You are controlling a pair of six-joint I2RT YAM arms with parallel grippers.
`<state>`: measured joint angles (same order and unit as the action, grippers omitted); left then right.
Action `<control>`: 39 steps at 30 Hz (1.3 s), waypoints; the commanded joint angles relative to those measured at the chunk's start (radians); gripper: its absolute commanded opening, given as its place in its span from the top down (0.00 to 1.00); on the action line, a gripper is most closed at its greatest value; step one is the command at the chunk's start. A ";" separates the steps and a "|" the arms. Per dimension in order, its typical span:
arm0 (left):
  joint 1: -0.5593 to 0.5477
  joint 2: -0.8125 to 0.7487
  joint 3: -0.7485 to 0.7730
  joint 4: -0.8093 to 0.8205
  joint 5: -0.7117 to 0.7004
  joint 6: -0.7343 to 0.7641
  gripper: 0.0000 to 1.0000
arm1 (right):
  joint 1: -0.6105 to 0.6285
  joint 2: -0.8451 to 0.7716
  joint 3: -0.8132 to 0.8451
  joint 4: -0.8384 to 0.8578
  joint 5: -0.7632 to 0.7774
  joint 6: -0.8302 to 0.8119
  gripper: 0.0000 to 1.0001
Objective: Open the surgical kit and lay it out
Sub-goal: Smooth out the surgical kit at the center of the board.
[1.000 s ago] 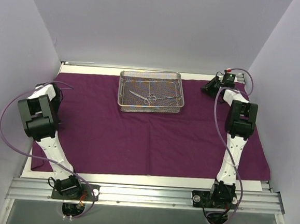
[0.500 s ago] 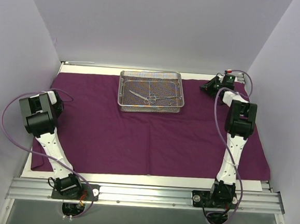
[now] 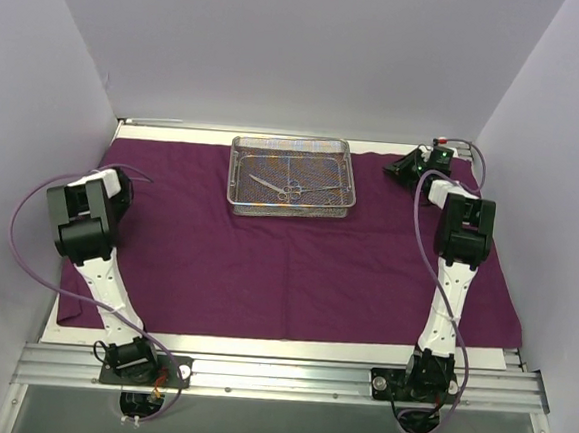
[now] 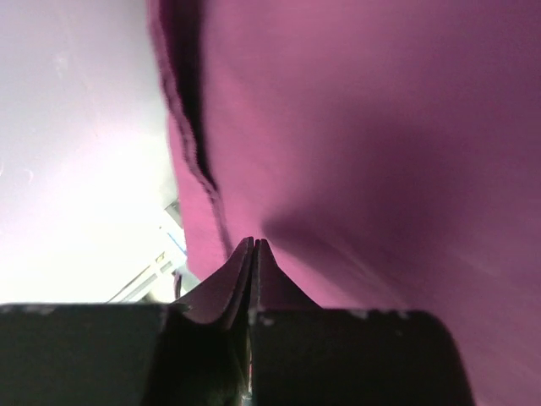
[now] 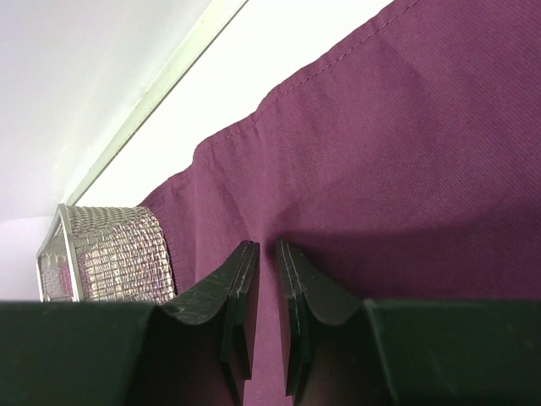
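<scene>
Left claw (image 4: 254, 247): clenched on nothing, tips against cloth (image 3: 296, 267).
Right claw (image 5: 264, 254): narrow gap, tips at cloth; a grip was unclear.
Cloth: purple, spread flat.
Tray (image 3: 292, 177): on the cloth's far edge; instruments (image 3: 277, 185) inside, indistinct.

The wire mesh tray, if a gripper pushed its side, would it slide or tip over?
The wire-mesh tray looks low and wide, so it probably slides rather than tips. On the purple cloth it may drag and wrinkle the fabric. The instruments lie loose inside and might shift.

No text, label or number is legible.
</scene>
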<state>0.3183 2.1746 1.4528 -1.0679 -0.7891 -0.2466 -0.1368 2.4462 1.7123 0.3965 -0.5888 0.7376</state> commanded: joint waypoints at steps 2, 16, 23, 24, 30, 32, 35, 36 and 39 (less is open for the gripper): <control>-0.033 -0.018 0.052 -0.007 0.013 -0.028 0.98 | 0.006 -0.004 -0.020 -0.028 -0.020 0.002 0.83; 0.050 0.076 0.004 0.052 -0.045 -0.005 0.98 | 0.002 0.010 -0.019 -0.022 -0.017 0.006 0.83; 0.119 0.080 0.015 0.029 -0.095 -0.007 0.98 | -0.004 0.011 -0.025 -0.036 -0.014 -0.010 0.83; 0.129 0.083 0.015 0.019 -0.094 -0.006 0.98 | -0.006 0.013 -0.025 -0.036 -0.014 -0.009 0.83; 0.168 0.096 0.012 -0.038 -0.196 -0.028 0.98 | -0.014 0.023 -0.002 -0.036 -0.019 -0.001 0.83; 0.177 0.090 0.024 -0.050 -0.214 -0.033 0.98 | -0.015 0.028 0.000 -0.032 -0.019 0.006 0.83; 0.177 0.074 0.060 -0.086 -0.226 -0.048 0.98 | -0.015 0.040 0.004 -0.027 -0.022 0.014 0.83; 0.176 0.071 0.067 -0.099 -0.243 -0.051 0.98 | -0.014 0.040 0.001 -0.025 -0.022 0.017 0.83; 0.182 0.065 0.075 -0.121 -0.346 -0.048 0.98 | -0.012 0.040 -0.003 -0.015 -0.026 0.023 0.83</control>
<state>0.4599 2.2616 1.4780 -1.1439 -0.9829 -0.2497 -0.1452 2.4519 1.7073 0.4114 -0.6117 0.7635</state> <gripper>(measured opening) 0.031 0.166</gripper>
